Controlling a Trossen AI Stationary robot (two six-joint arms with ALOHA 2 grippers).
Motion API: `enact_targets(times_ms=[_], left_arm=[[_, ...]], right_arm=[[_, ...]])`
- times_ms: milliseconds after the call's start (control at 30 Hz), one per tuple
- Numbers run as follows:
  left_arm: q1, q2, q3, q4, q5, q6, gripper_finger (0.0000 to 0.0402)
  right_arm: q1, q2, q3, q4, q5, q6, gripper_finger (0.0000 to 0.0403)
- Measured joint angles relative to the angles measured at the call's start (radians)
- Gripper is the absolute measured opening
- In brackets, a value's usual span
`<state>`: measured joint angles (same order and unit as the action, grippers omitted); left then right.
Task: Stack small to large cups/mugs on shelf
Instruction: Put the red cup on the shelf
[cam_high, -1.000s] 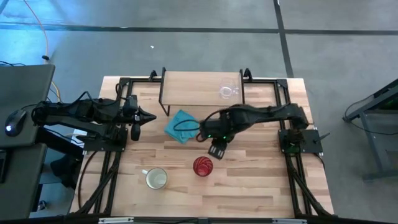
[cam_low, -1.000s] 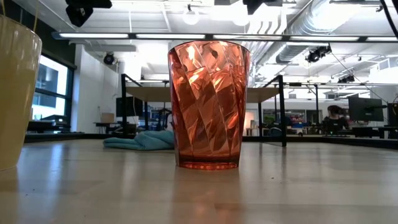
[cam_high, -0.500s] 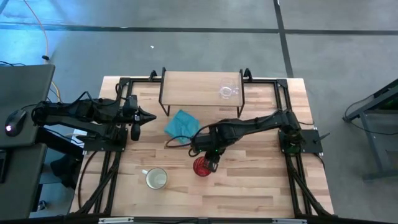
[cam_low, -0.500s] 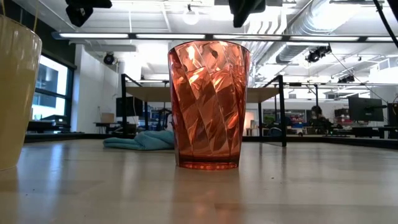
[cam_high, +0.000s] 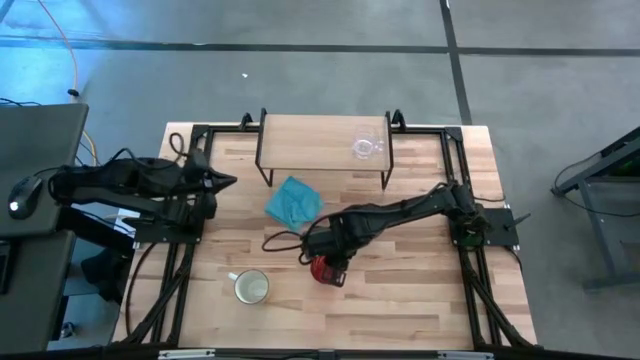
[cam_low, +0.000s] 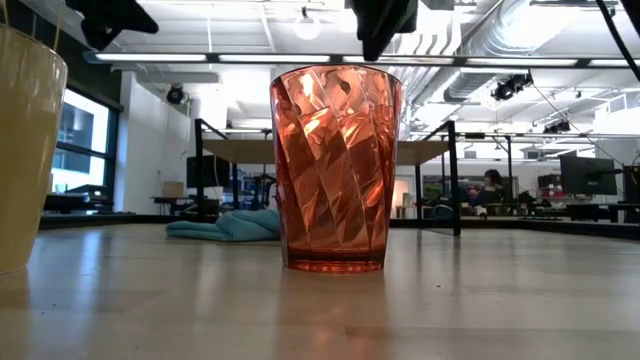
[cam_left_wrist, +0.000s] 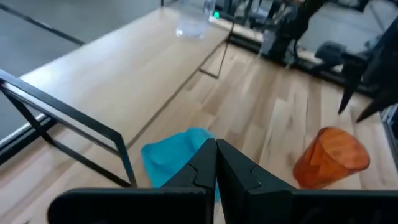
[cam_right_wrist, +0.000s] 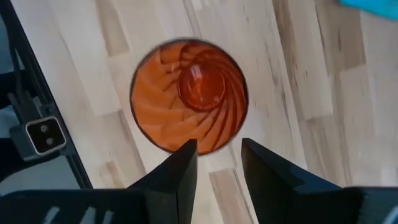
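Note:
The red translucent tumbler (cam_high: 323, 271) stands upright on its base on the table, near the middle (cam_low: 335, 165). My right gripper (cam_right_wrist: 219, 157) hangs open right over it, pointing down, its fingertips just above the rim's edge (cam_low: 378, 35), touching nothing. The small clear glass cup (cam_high: 365, 147) stands on the shelf's (cam_high: 310, 140) right end. The cream-yellow mug (cam_high: 251, 288) stands on the table's near-left part. My left gripper (cam_high: 229, 181) waits shut at the table's left (cam_left_wrist: 216, 163), above the table.
A teal cloth (cam_high: 293, 202) lies crumpled on the table between the shelf and the tumbler. Black frame rails (cam_high: 180, 260) run along the table's left and right sides. Bare wood lies right of the tumbler. People sit in the room behind (cam_low: 490, 190).
My right gripper has travelled from beside the teal cloth toward the table's near edge and slightly left, coming down until it hangs over the tumbler's mouth. My left arm has drawn back a little toward the table's left and turned. The tumbler, mug and glass cup have stayed put.

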<state>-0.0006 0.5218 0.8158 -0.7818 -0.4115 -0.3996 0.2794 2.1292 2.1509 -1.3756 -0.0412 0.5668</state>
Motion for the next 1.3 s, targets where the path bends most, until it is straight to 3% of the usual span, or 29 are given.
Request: enact_targets(times_ms=[400, 900, 1300], left_arm=[[0.000, -0.162, 0.000, 0.014, -0.027, -0.002, 0.0001], [0.000, -0.169, 0.000, 0.016, -0.034, 0.002, 0.0001], [0.000, -0.168, 0.000, 0.022, -0.047, -0.002, 0.0001]], right_arm=[[-0.006, 0.033, 0.000, 0.015, 0.027, 0.051, 0.0119], [-0.033, 0.062, -0.001, 0.004, 0.004, 0.141, 0.0119], [-0.040, 0.109, 0.000, -0.008, -0.009, 0.124, 0.0097]])
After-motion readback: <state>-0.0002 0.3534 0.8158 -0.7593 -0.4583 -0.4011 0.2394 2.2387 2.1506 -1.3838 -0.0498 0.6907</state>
